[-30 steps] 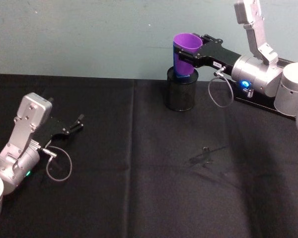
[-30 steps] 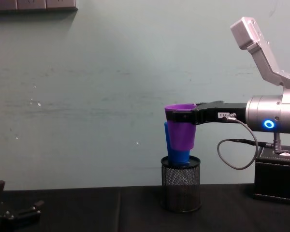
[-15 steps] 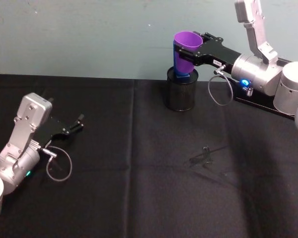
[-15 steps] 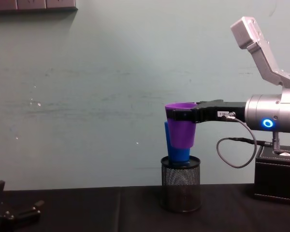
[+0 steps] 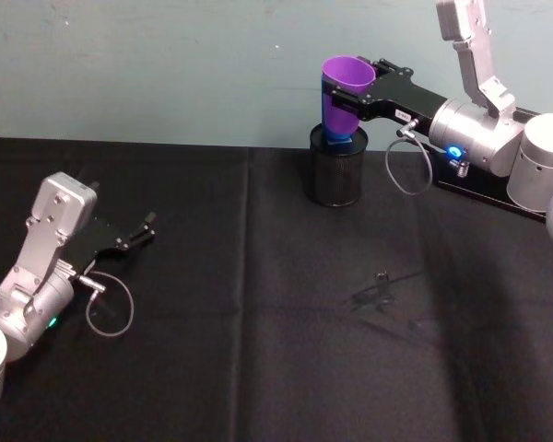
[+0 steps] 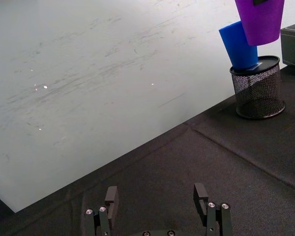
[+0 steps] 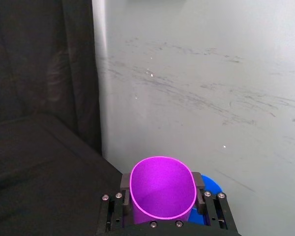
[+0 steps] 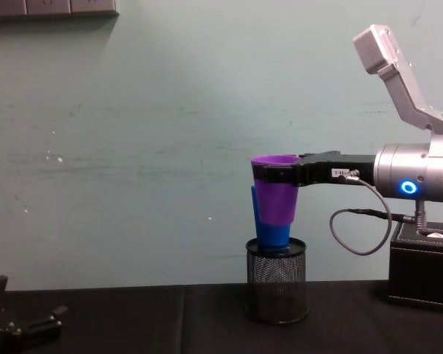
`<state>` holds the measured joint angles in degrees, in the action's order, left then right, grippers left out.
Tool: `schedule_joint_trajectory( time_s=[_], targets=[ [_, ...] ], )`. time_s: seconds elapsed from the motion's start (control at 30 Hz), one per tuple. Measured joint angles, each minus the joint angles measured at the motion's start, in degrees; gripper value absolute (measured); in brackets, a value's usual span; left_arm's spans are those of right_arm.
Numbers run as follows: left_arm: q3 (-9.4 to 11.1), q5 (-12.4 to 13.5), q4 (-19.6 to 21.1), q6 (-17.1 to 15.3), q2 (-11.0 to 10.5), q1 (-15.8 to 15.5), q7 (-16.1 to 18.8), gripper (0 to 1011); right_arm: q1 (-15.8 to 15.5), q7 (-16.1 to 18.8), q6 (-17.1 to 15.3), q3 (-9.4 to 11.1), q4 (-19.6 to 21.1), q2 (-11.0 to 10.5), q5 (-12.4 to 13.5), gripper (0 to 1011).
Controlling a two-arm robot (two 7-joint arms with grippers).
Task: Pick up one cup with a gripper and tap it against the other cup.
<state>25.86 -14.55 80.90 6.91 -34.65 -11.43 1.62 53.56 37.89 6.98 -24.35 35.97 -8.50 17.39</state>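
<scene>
Your right gripper [image 5: 350,99] clamps the purple cup [image 5: 341,78] above the pen holder [image 5: 333,175] that the blue cup [image 8: 273,233] stands on; your left gripper [image 5: 146,230], fingers apart, lies well left of it.

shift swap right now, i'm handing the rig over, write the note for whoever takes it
Right gripper: shut on the purple cup near its rim, holding it upright above the mesh pen holder.
Left gripper: open, idle at the left side of the black table.
Blue cup: standing on the upturned pen holder, right beside the purple cup; contact cannot be told.
Done: purple cup picked up. Left: confirm the tap.
</scene>
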Motion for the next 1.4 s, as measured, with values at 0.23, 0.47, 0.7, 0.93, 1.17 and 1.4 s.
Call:
schedule_joint_trajectory(
  time_s=[0.23, 0.47, 0.7, 0.93, 1.17, 1.4],
  targets=[
    [0.0, 0.0, 0.0, 0.0, 0.0, 0.0, 0.0, 1004, -0.04, -0.02, -0.07, -0.06, 0.1, -0.04, 0.04, 734],
    [0.0, 0.0, 0.0, 0.0, 0.0, 0.0, 0.0, 1004, -0.08, -0.06, -0.14, -0.1, 0.17, -0.06, 0.07, 733],
    [0.0, 0.0, 0.0, 0.0, 0.0, 0.0, 0.0, 1004, -0.11, -0.08, -0.18, -0.13, 0.21, -0.1, 0.07, 733],
    [0.0, 0.0, 0.0, 0.0, 0.0, 0.0, 0.0, 1005, -0.13, -0.12, -0.23, -0.14, 0.25, -0.1, 0.07, 733],
    [0.0, 0.0, 0.0, 0.0, 0.0, 0.0, 0.0, 1005, -0.13, -0.16, -0.23, -0.14, 0.26, -0.1, 0.07, 734],
    [0.0, 0.0, 0.0, 0.0, 0.0, 0.0, 0.0, 1005, -0.12, -0.16, -0.23, -0.14, 0.27, -0.1, 0.07, 733]
  ],
)
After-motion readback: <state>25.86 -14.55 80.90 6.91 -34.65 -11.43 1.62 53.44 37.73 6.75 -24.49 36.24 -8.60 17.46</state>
